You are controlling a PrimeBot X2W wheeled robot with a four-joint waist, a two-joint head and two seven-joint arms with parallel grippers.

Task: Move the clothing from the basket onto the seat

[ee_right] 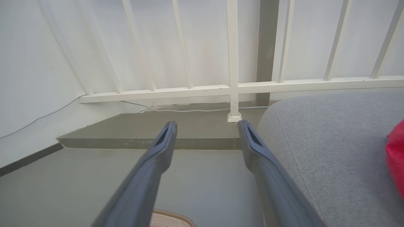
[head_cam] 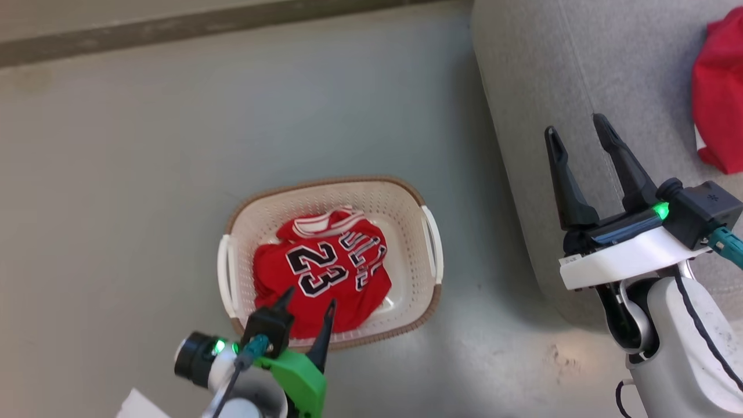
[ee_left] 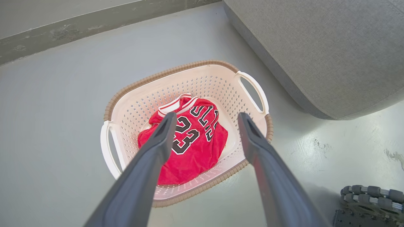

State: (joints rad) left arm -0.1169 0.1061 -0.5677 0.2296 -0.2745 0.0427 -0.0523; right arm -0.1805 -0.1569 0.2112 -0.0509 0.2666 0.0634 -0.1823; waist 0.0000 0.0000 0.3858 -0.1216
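Spreading wide and holding nothing, the left fingers [ee_left: 156, 148] hover above the basket [ee_left: 202, 83], their tips partly covering the crumpled "23" jersey [ee_left: 195, 148] lying inside it. The right fingers [head_cam: 566, 180], equally parted and empty, hang well apart from the basket over the edge of the seat [head_cam: 580, 58], where a second red garment [head_cam: 720, 93] lies, cut off by the frame edge.

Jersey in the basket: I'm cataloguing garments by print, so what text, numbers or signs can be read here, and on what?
"23": black, white-edged numerals on the red jersey in the basket.
Lettering beside it: creased and turned, not surely readable.
Small pale mark on the right wrist's dark block: too small to read.
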